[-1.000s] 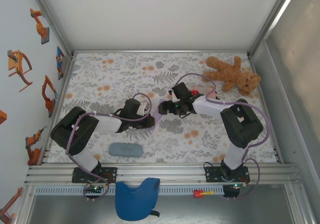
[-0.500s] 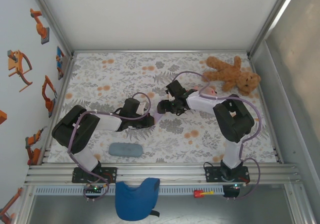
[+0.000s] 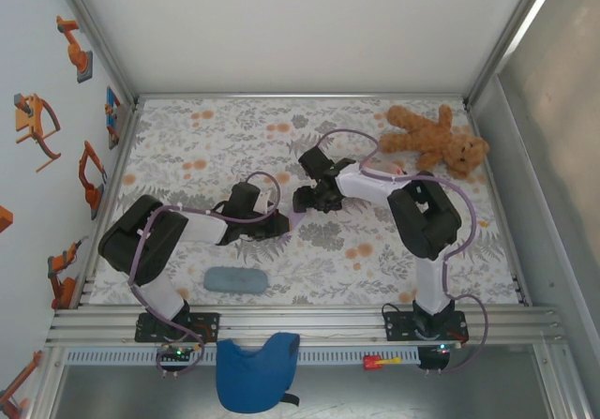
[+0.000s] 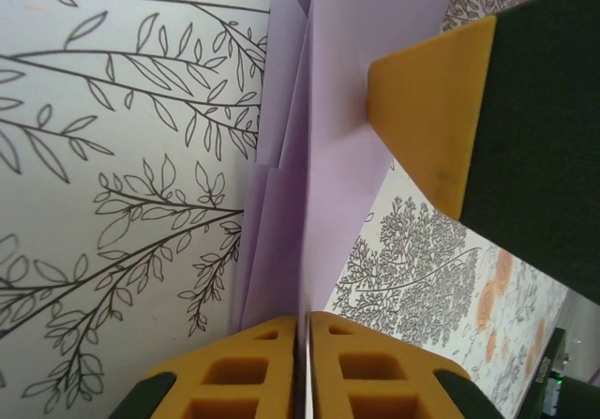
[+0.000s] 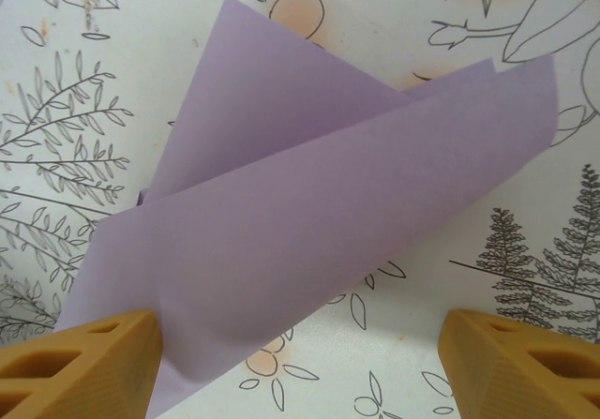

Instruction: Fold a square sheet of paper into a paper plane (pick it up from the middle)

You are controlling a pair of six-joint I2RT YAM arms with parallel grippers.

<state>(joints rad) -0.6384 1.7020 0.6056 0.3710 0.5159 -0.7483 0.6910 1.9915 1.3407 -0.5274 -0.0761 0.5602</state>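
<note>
The left gripper (image 4: 302, 323) pinches the folded lavender paper (image 5: 309, 241) along its crease, jaws almost together, near the middle of the floral table (image 3: 187, 147). The right gripper (image 5: 298, 330) stands wide over the paper's upper flap. Its arm has swung further left than a second ago, while the left arm has barely shifted.

Pinches an edge of the sheet of paper (image 5: 309, 222) from its left with the left gripper (image 4: 302, 321); hovers over it with the right gripper (image 5: 298, 327), fingers spread wide.
</note>
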